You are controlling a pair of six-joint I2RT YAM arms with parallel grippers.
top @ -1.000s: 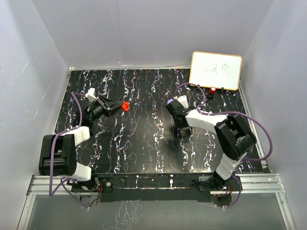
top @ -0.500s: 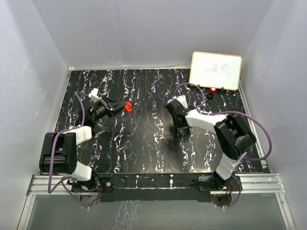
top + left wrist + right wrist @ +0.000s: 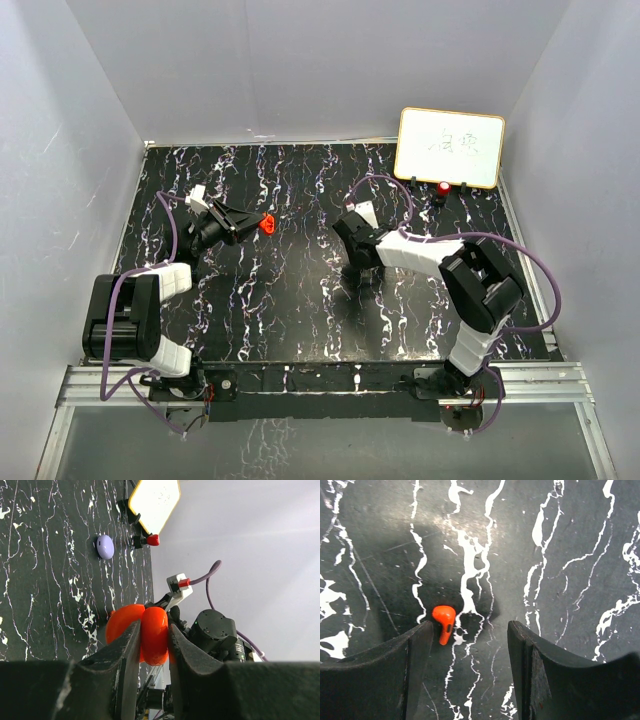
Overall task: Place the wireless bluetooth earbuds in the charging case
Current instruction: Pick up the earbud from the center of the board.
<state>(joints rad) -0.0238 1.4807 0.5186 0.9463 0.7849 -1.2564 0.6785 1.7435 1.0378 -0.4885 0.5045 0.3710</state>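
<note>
My left gripper [image 3: 255, 225] is shut on a red round charging case [image 3: 266, 224] and holds it well above the table at the left. In the left wrist view the case [image 3: 155, 632] stands hinged open between the fingers, one half clamped. My right gripper [image 3: 470, 629] is open and points down at the table. A tiny red earbud [image 3: 444, 623] lies on the table just inside its left finger [image 3: 415, 650]. In the top view my right gripper [image 3: 358, 262] hides that earbud. A lavender round case [image 3: 105, 546] lies on the table farther off. No purple earbuds show.
A small whiteboard [image 3: 450, 147] stands at the back right of the black marbled table [image 3: 300, 300], with a small red knob [image 3: 443, 187] at its foot. White walls enclose the table on three sides. Purple cables loop off both arms.
My right gripper has shifted a little to the left over the table. My left gripper, holding the red case, has turned slightly and moved a little to the right.
</note>
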